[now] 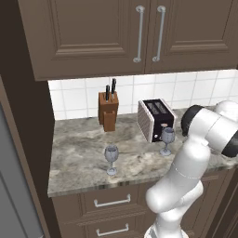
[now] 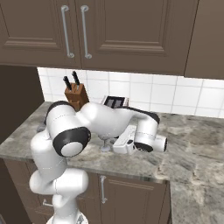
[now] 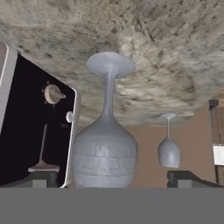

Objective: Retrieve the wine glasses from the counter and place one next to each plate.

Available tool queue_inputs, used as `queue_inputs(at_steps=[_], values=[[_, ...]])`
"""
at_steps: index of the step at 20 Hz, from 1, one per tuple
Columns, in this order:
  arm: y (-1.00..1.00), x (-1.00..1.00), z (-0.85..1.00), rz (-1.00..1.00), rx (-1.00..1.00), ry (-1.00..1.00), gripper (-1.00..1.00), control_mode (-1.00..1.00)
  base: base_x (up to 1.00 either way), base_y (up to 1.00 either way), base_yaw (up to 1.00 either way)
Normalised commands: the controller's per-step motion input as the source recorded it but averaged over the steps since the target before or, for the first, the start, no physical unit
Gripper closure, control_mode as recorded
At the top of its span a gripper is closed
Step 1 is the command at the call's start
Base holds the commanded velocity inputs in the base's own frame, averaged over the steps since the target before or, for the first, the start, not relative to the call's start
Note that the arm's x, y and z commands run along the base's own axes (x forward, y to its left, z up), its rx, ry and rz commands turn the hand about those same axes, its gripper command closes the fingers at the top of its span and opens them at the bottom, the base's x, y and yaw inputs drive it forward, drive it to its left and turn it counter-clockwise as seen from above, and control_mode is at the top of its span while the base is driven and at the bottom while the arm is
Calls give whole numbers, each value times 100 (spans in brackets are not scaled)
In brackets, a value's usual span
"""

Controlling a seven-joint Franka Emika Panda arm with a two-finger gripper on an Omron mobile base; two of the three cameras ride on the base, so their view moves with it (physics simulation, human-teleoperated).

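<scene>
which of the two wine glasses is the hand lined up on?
The wine glass beside the toaster, the right-hand one: its bowl sits large between the open hand's fingertips. The other glass stands apart, nearer the counter's front edge.

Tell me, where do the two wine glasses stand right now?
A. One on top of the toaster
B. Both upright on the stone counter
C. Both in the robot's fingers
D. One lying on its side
B: each wine glass stands upright on the counter, only one of them beside the toaster.
</scene>
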Motion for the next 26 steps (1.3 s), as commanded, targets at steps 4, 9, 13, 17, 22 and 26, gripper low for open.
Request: queue_inputs(at_steps=[4, 9, 13, 17, 22, 26], values=[[10, 0, -16, 0, 0, 4, -100, -100, 0, 0, 0], [10, 5, -21, 0, 0, 5, -100, -100, 0, 0, 0], [12, 12, -22, 0, 0, 5, -100, -100, 0, 0, 0], [24, 0, -8, 0, 0, 10, -100, -100, 0, 0, 0], [21, 0, -7, 0, 1, 17, -100, -100, 0, 0, 0], [17, 0, 0, 0, 3, 19, -100, -100, 0, 0, 0]])
